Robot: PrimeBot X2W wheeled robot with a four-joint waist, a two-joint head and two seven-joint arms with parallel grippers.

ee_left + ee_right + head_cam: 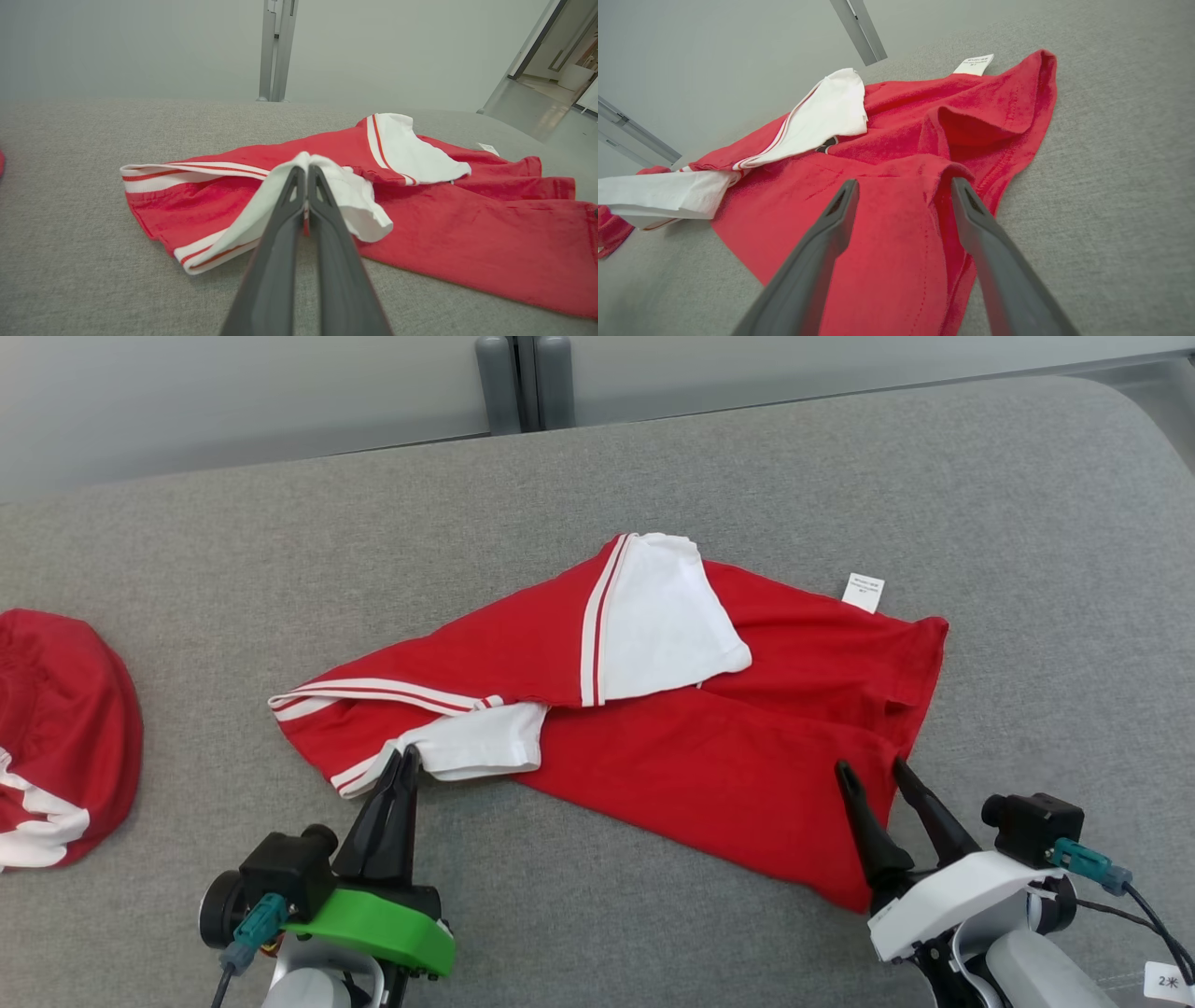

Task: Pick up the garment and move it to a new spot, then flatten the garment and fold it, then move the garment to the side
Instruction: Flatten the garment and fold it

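A red garment [747, 737] with white, red-striped sleeves lies rumpled on the grey cloth table [840, 476], a white label at its far right edge. My left gripper [408, 756] is shut on the near white sleeve [355, 196], whose cloth drapes over the fingertips in the left wrist view [307, 169]. My right gripper [873, 767] stands open over the red hem at the garment's right near corner. In the right wrist view [903, 182] red cloth [896, 224] lies between and under the spread fingers.
Another red and white garment [56, 728] lies bunched at the table's left edge. Grey posts [523, 378] stand behind the far table edge. Bare table stretches along the back, right and front.
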